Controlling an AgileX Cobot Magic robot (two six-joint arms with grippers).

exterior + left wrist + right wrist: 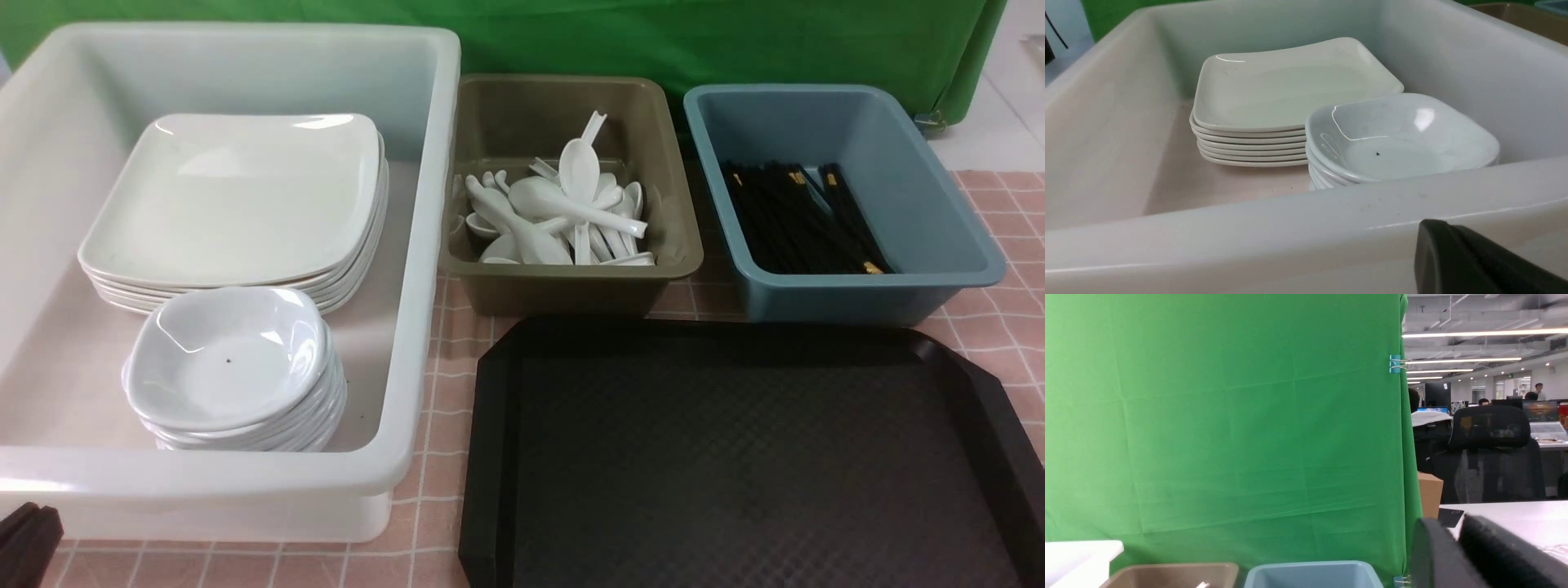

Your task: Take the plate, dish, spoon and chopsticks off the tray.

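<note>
1. The black tray [751, 457] is lying bare on the pink checked desk [441, 359], its diamond-textured floor showing from rim to rim; judging by that, the clearing is finished or all but finished.
2. The plate [237, 192] is sitting on top of a stack of like plates inside the white bin [408, 343], toward the bin's far end. It is broad, glossy and shallow, a rounded square with a raised rim.
3. The dish [224, 359] is crowning a smaller stack just in front of the plates, near the bin's front wall. It is a small glossy bowl-like piece with one dark speck inside. Stacking like with like is probably saving room and keeping the piles steady.
4. The spoons [563, 212] are lying jumbled in the olive bin [571, 278], deep oval bowls and short grooved handles crossing; which one came from the tray I cannot tell.
5. The chopsticks [800, 216] are lying roughly parallel in the blue bin [939, 245], thin and black with gold bands at the thick ends.
6. The left gripper [1474, 261] is sitting pressed together outside the white bin's near wall, holding nothing.
7. The right gripper [1470, 555] is hanging above the bins' level, facing the green backdrop [1224, 416]; nothing is showing between its jaws, and I cannot tell how far they are spread.
</note>
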